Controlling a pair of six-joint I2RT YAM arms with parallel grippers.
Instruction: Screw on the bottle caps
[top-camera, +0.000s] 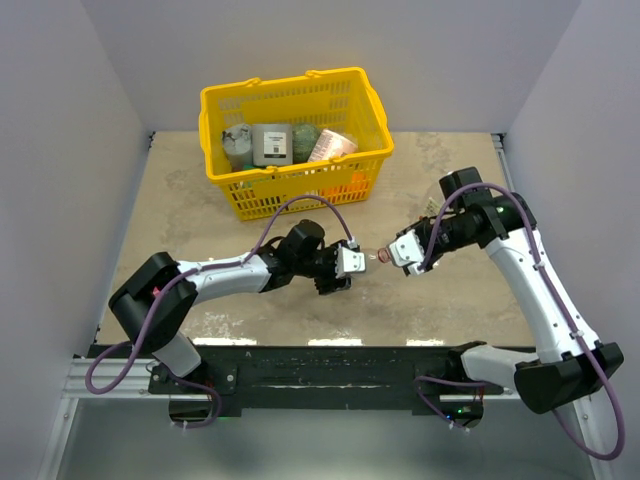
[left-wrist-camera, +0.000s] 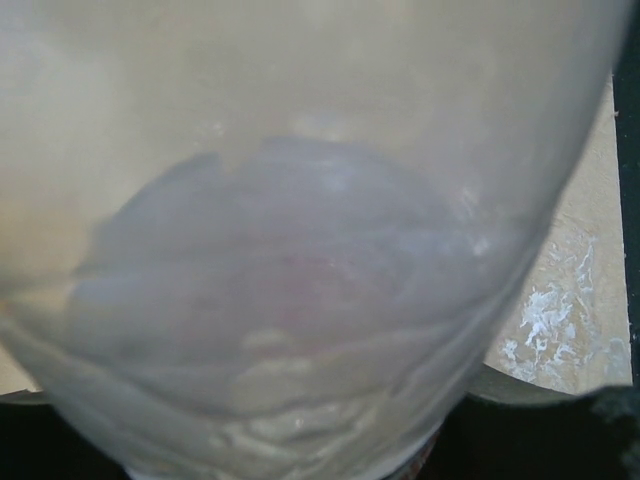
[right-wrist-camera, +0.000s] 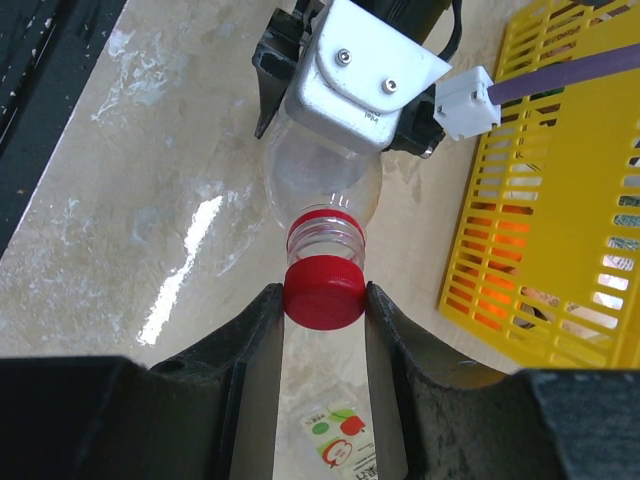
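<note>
A clear bottle (right-wrist-camera: 318, 185) is held tilted neck-up above the bench (right-wrist-camera: 150, 200) by the left end effector (top-camera: 348, 265), which is closed round the bottle's body. The mouth is thereby pointed up at a slant towards the other arm. In the left wrist view the bottle's wall fills nearly the whole picture, blurred, so the grip itself cannot be made out there. That it is held clear of the bench is shown by the other two views.

The red cap (right-wrist-camera: 322, 292) is clamped between the two fingers (right-wrist-camera: 262, 330) of the right end effector (top-camera: 400, 250), which are nearly closed, one pressed against each side of the cap. The cap is set squarely on the end of the neck, just beyond the red collar ring. Whether its thread is engaged, or how far it is turned down, cannot be told.

The arrangement is judged to serve the screwing step. The bottle is braced against twisting by one arm, while the cap is lined up on the same axis for turning by the other wrist. If the cap is tilted, cross-threading is to be expected. If the bottle's thin wall gives, the bottle may be turned along with the cap.

The yellow basket (top-camera: 250, 195) is left just beside the work, untouched. No other bottles or caps are seen on the bench.
</note>
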